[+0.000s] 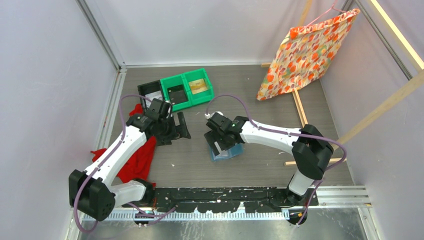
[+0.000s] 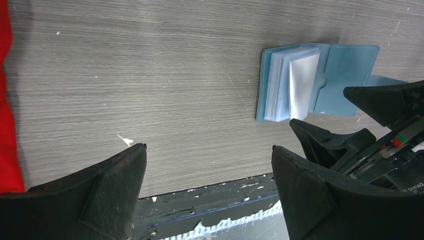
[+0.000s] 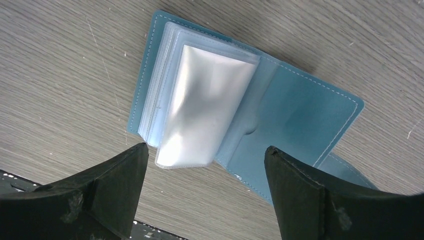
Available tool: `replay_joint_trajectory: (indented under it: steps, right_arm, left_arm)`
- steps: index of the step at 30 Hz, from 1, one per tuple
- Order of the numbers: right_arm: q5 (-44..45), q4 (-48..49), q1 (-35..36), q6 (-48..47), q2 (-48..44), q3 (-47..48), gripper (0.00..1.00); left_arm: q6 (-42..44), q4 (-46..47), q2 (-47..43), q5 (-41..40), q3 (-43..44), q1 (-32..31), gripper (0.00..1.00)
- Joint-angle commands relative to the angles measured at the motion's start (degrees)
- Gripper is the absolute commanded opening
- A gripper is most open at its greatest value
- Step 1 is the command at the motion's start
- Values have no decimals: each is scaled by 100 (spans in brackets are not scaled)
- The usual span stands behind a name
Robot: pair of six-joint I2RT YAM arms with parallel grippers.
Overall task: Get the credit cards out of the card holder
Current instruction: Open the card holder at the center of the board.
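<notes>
The light-blue card holder (image 3: pixel 300 115) lies open on the table, its stack of clear sleeves (image 3: pixel 200 105) fanned up on the left half. I cannot make out a credit card inside the sleeves. My right gripper (image 3: pixel 205 149) hangs open just above the holder's near edge, with nothing between its fingers. In the top view it (image 1: pixel 219 144) covers part of the holder (image 1: pixel 227 154). My left gripper (image 2: pixel 207 148) is open and empty to the left of the holder (image 2: pixel 345 70), over bare table (image 1: pixel 182 126). A dark flat card (image 1: pixel 176 94) lies in the middle green bin.
Two joined green bins (image 1: pixel 187 82) and a black tray (image 1: pixel 148 89) stand at the back; a gold item (image 1: pixel 198 86) is in the right bin. A red cloth (image 1: pixel 137 160) lies under the left arm. A patterned bag (image 1: pixel 300 55) hangs on a wooden frame at right.
</notes>
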Motion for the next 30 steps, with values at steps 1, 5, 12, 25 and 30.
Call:
replay_joint_trajectory:
  steps: [1,5,12,25,30]
  right_arm:
    - [-111,200,37,-107,18,149,90]
    - [-212,458,41,-26,186,65,90]
    - [269,595,41,94,505,30,88]
    - [508,752,38,338,29,-431,57]
    - [490,816,43,456,-222,-514,45]
  left_arm:
    - [-22,77,-49,227,-57,13,96]
    - [-48,119,-41,259,-50,13,96]
    - [-203,613,-78,1046,-168,13,97]
    - [-383,883,214,1289,-308,13,96]
    - [-376,882,266,1266,-269,13,96]
